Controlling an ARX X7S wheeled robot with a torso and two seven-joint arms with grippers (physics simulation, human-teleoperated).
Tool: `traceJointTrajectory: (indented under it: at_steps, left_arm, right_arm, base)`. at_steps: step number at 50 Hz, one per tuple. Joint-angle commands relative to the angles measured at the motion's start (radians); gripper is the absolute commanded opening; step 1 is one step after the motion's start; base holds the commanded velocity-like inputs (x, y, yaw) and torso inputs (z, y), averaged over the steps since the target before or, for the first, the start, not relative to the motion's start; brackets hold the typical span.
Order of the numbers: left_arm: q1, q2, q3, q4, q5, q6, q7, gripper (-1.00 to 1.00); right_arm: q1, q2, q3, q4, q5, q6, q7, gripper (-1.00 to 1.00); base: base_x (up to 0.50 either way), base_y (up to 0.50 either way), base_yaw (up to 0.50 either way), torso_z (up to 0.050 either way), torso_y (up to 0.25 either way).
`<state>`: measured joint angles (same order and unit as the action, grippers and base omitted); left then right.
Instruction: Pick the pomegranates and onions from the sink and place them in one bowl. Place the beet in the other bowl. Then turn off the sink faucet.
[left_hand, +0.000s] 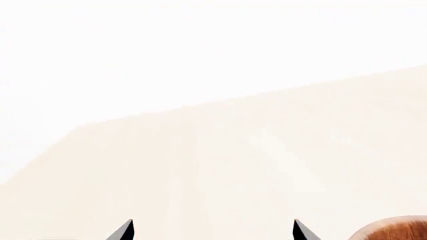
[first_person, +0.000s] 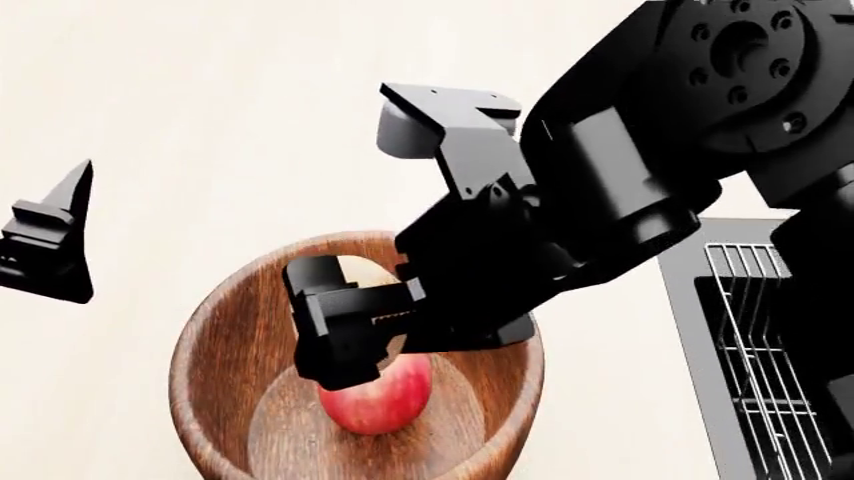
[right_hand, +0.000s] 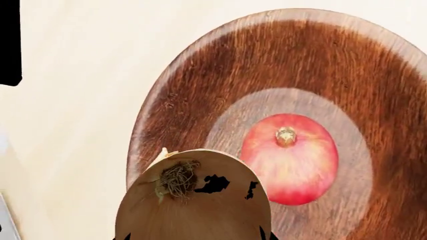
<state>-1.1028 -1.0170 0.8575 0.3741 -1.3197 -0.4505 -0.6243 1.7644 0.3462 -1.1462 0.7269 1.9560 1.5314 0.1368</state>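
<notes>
My right gripper (first_person: 350, 325) is shut on a tan onion (right_hand: 193, 200) and holds it above the brown wooden bowl (first_person: 214, 330), near the bowl's far rim. In the head view only a pale sliver of the onion (first_person: 358, 270) shows behind the jaws. One red-pink pomegranate (right_hand: 290, 157) lies in the middle of the wooden bowl (right_hand: 200, 90), crown up; it also shows in the head view (first_person: 380, 400). My left gripper (first_person: 54, 250) is open and empty, off to the left of the bowl. The beet, white bowl and faucet are out of view.
The black sink (first_person: 683, 330) with its wire rack (first_person: 767, 340) lies at the right edge of the head view, partly behind my right arm. A pale cream counter (first_person: 200, 120) surrounds the bowl. In the left wrist view the bowl's rim (left_hand: 400, 230) shows beside the left gripper (left_hand: 213, 229).
</notes>
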Motion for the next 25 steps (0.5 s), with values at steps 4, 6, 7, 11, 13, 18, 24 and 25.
traceJointTrajectory:
  at_steps: [4,6,7,11,13,18,24,25]
  left_arm:
    - [0.026,-0.044,-0.038,-0.006,-0.063,0.019,0.071,1.0]
    - [0.031,-0.058,-0.039,-0.005,-0.057,0.023,0.079,1.0]
    - [0.034,-0.042,-0.033,0.004,-0.051,0.021,0.057,1.0]
    - [0.034,-0.033,-0.029,0.012,-0.065,0.012,0.049,1.0]
    - [0.039,-0.04,-0.03,0.009,-0.063,0.016,0.057,1.0]
    - [0.037,0.007,-0.016,0.004,-0.06,0.004,0.024,1.0]
    - [0.023,-0.012,-0.028,-0.001,-0.076,0.0,0.043,1.0]
    - [0.025,-0.012,-0.029,-0.002,-0.075,0.002,0.044,1.0]
  right_arm:
    - [0.061,-0.02,-0.171,0.037,0.116,0.011,-0.037,-1.0]
    - [0.059,-0.028,-0.181,0.058,0.079,-0.005,-0.07,-1.0]
    - [0.06,-0.035,-0.185,0.081,0.062,-0.017,-0.085,-1.0]
    - [0.031,-0.032,-0.203,0.087,0.104,-0.022,-0.052,-1.0]
    - [0.02,-0.022,-0.211,0.076,0.153,-0.023,-0.012,-1.0]
    - [0.024,-0.02,-0.242,0.103,0.205,0.001,0.003,-1.0]
    - [0.06,-0.074,-0.288,0.153,0.065,0.023,-0.174,-1.0]
    - [0.063,-0.082,-0.298,0.165,0.049,0.019,-0.198,-1.0]
  base:
    - [0.0,0.0,0.0,0.0,0.0]
    - [0.0,0.0,0.0,0.0,0.0]
    - [0.0,0.0,0.0,0.0,0.0]
    - [0.0,0.0,0.0,0.0,0.0]
    - [0.0,0.0,0.0,0.0,0.0]
    - [0.0,0.0,0.0,0.0,0.0]
    - [0.0,0.0,0.0,0.0,0.0]
    - [0.0,0.0,0.0,0.0,0.0]
